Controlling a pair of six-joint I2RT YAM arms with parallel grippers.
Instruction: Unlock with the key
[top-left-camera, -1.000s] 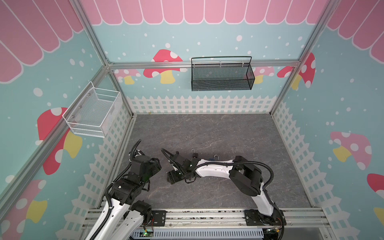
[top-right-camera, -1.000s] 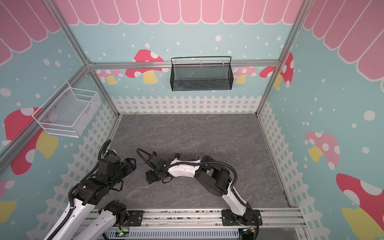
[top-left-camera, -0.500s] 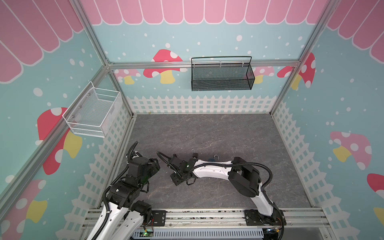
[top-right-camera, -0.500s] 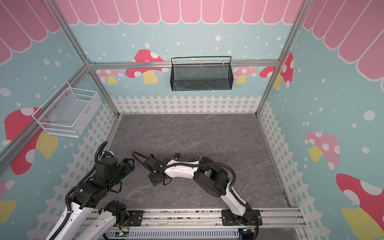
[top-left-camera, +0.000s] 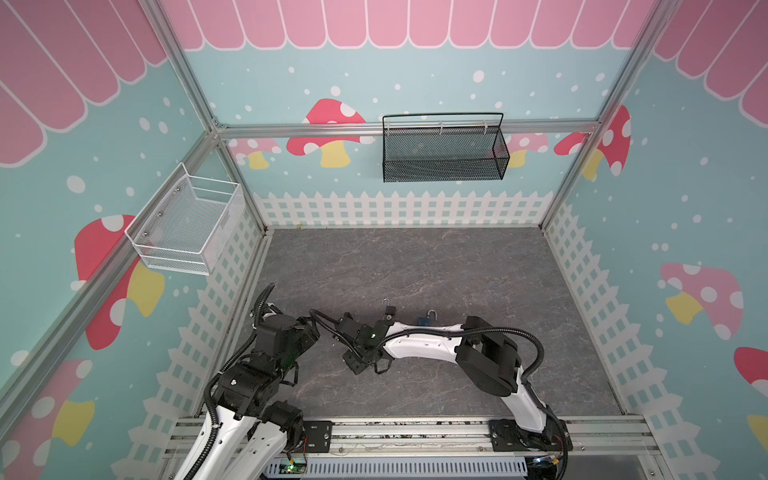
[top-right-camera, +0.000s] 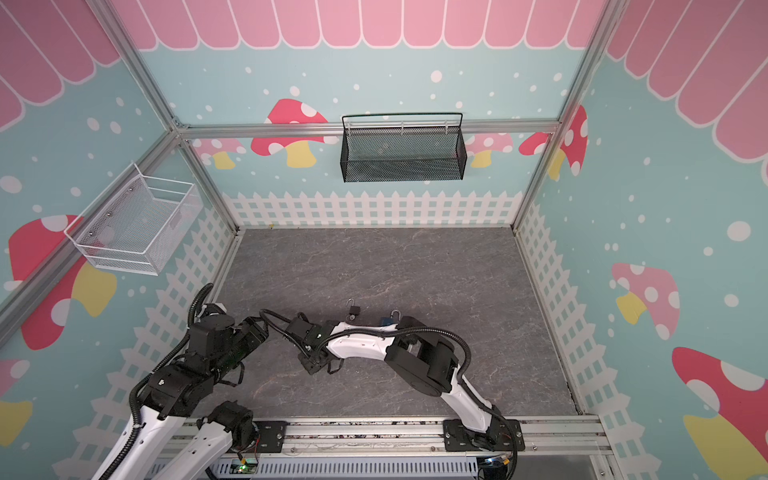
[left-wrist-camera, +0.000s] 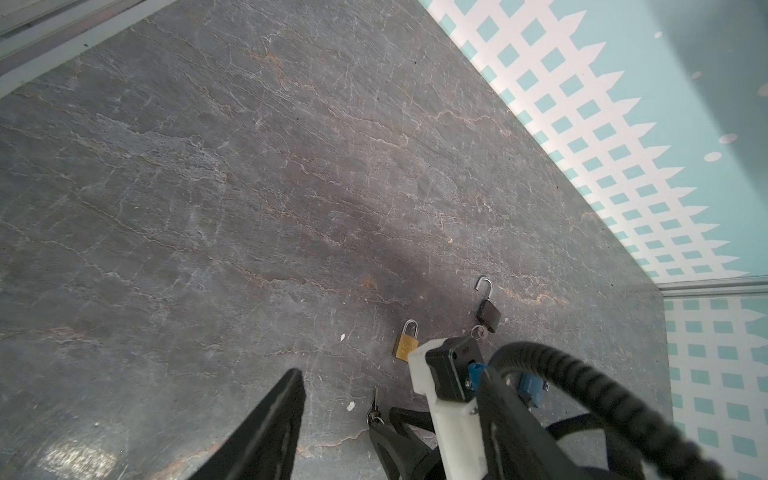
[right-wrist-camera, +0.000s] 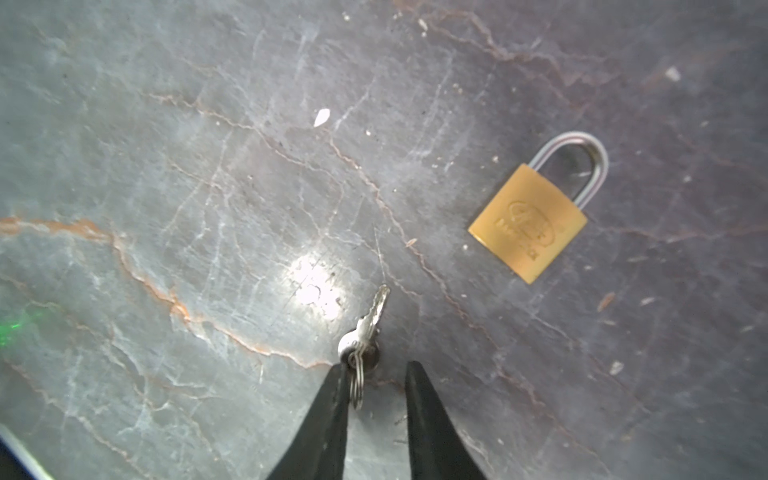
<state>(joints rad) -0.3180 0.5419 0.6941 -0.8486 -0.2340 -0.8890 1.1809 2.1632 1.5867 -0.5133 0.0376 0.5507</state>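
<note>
While the right pincer (right-wrist-camera: 375, 368) hangs low over the grey stone-patterned table (right-wrist-camera: 187, 166), its two black fingers stand apart with a clear gap between them and clamp nothing. The key (right-wrist-camera: 368, 320) lies on the table just beyond the fingertips, with its blade pointing away from the pincer. Its ring (right-wrist-camera: 356, 388) sits against the inner edge of one finger (right-wrist-camera: 332, 411), while the other finger (right-wrist-camera: 424, 415) is clear of both. Farther out from the tips, towards the side of that free finger, the brass padlock (right-wrist-camera: 528, 224) lies flat with its shackle closed, apart from the key. The left wrist view shows both fingers of the left pincer (top-left-camera: 311, 330), standing wide apart; nothing touches either finger. Ahead of them lie the same brass padlock and, farther on, a black padlock (left-wrist-camera: 489, 311) with its shackle swung open. In a top view a blue padlock (top-left-camera: 424, 320) shows just beyond the right forearm, near the black one.
</note>
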